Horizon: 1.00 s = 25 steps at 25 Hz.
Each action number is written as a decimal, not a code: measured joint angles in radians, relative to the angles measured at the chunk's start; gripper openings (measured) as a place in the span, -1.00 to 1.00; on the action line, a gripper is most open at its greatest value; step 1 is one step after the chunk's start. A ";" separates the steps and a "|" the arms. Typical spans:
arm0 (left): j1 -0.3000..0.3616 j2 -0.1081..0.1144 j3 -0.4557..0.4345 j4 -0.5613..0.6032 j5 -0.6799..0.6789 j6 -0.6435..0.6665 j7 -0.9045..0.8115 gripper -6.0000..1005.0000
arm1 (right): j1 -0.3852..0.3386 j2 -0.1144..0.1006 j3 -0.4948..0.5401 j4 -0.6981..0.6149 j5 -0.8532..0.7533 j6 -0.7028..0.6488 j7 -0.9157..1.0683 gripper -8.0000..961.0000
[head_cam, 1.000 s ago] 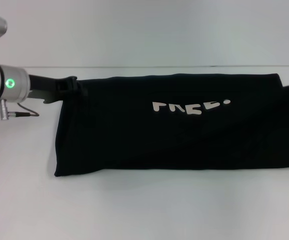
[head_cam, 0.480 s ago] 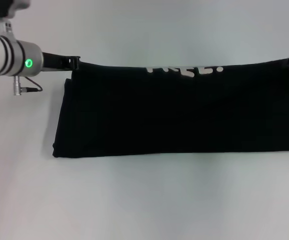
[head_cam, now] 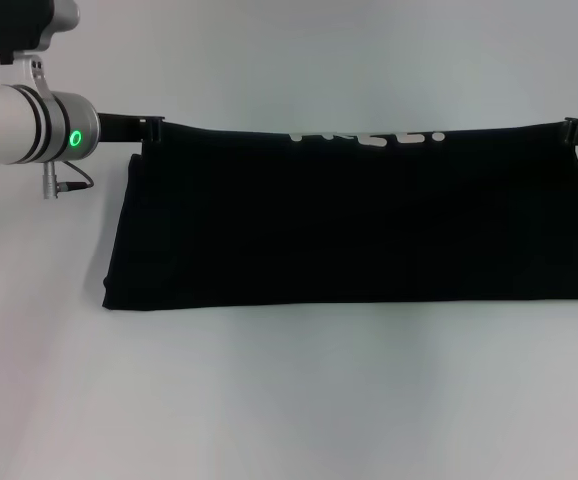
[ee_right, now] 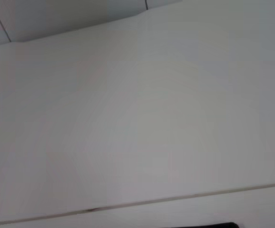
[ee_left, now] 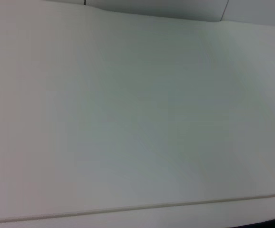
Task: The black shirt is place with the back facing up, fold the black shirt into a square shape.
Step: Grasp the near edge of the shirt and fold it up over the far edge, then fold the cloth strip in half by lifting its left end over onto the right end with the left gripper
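Observation:
The black shirt point(head_cam: 359, 220) lies as a wide folded band across the white table in the head view. Only the lower parts of its white lettering point(head_cam: 364, 136) show, at the far edge. My left gripper point(head_cam: 150, 128) is at the shirt's far left corner and is shut on the cloth. My right gripper point(head_cam: 575, 132) is at the far right corner and is shut on the cloth too. The far edge runs taut between them. The near edge rests flat on the table. Both wrist views show only table surface, with a dark sliver point(ee_right: 218, 225) at one edge.
The white table point(head_cam: 289, 400) spreads bare in front of the shirt and behind it. My left arm's silver forearm point(head_cam: 19, 125), with a green light, reaches in from the left. A table seam point(ee_left: 128, 207) crosses the left wrist view.
Both grippers have carried the shirt's held edge away from me. The lettering has moved from the middle of the cloth to its far edge. The band looks flatter.

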 joint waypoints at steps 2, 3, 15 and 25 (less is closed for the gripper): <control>0.000 0.000 0.001 0.000 0.000 -0.003 -0.001 -0.73 | 0.003 0.000 0.000 0.000 0.000 0.007 -0.001 -0.84; 0.000 0.000 0.001 0.000 0.000 -0.006 -0.002 -0.73 | 0.005 0.000 0.000 0.000 0.000 0.009 -0.001 -0.85; -0.025 -0.024 -0.002 -0.020 0.000 -0.055 0.044 -0.69 | 0.012 -0.001 -0.015 0.005 -0.001 0.035 0.004 -0.81; 0.014 0.076 -0.193 0.077 -0.092 0.306 -0.209 -0.35 | 0.020 -0.139 -0.011 -0.079 -0.002 -0.259 0.170 -0.24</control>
